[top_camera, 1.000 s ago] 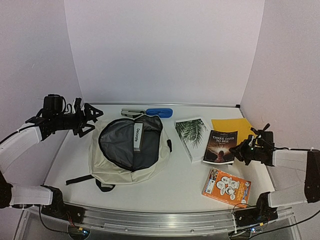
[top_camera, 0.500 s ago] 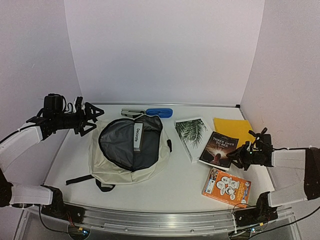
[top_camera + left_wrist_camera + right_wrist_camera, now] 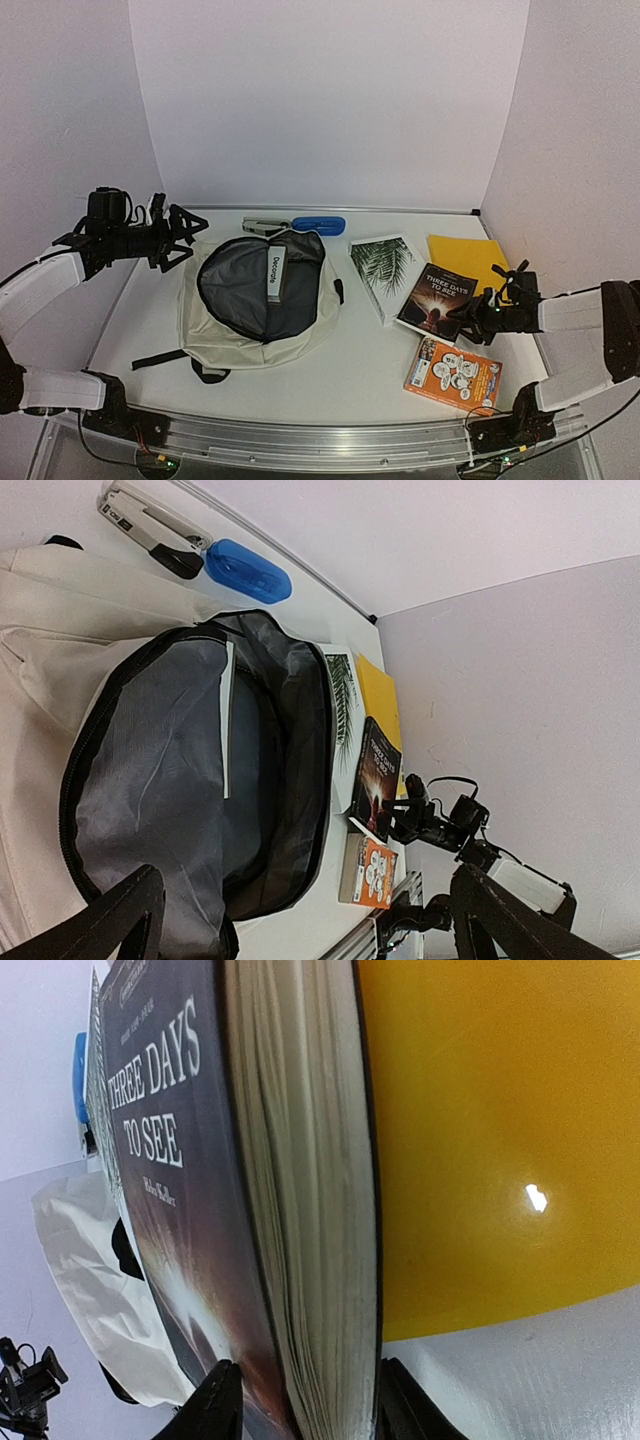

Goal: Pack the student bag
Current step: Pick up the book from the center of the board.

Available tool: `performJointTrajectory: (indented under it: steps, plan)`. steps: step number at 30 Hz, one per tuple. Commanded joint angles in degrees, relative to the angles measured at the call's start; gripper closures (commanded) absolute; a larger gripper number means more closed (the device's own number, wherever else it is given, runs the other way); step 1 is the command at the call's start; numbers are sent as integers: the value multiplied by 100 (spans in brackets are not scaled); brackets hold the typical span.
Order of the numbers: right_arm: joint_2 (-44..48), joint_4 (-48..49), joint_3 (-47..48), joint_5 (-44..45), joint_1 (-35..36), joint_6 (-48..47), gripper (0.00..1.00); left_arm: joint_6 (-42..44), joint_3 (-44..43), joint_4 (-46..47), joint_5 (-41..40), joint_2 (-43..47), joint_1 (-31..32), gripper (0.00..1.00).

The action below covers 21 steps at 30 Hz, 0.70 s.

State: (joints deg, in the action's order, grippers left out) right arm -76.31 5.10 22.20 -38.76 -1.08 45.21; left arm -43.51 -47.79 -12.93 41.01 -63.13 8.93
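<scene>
1. The backpack (image 3: 228,345) lies flat on the left half of the tabletop (image 3: 370,350). It is cream fabric, and its main zipper is open on a wide mouth of dark grey lining.
2. A white book (image 3: 275,272) with a lettered spine stands inside that open mouth, along its middle.
3. One black strap (image 3: 160,357) trails from the backpack's near-left corner onto the tabletop.
4. The left end effector (image 3: 186,240) hovers by the backpack's far-left corner. Its fingers are spread wide apart and hold nothing. The left wrist view looks down between them into the grey lining.
5. At the back edge, a stapler (image 3: 260,226) and a blue case (image 3: 320,223) lie end to end, just beyond the top of the backpack.
6. To the right of the backpack lies a palm-leaf book (image 3: 382,272). A dark book (image 3: 437,295) titled "Three Days to See" lies just beside it.
7. The dark book partly covers a yellow folder (image 3: 465,250) that lies toward the right wall.
8. An orange book (image 3: 452,372) lies near the front right, at the dark book's near edge.
9. The right end effector (image 3: 468,322) is low at the dark book's near-right edge. In the right wrist view, one finger is at each cover and the page edge is between them.
10. Both fingers are close against the covers. I cannot tell whether they pinch the dark book or only flank it.
</scene>
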Motion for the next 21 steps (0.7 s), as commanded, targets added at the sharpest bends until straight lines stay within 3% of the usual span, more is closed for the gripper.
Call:
performJointTrajectory:
  steps: [1, 12, 16, 21]
  plan:
    - [-76, 342, -66, -290, 11, 64, 61, 8, -183, 247, 143, 4, -25, 0]
    - [1250, 176, -24, -631, 28, 963, 92, -49, -313, 464, 275, -235, -25, 1]
    - [1852, -190, 552, -535, 80, 1136, 99, -158, -430, 687, 396, -317, -14, 2]
    - [2034, -289, 1236, -461, 441, 1216, 100, -203, -472, 782, 211, -224, 110, 2]
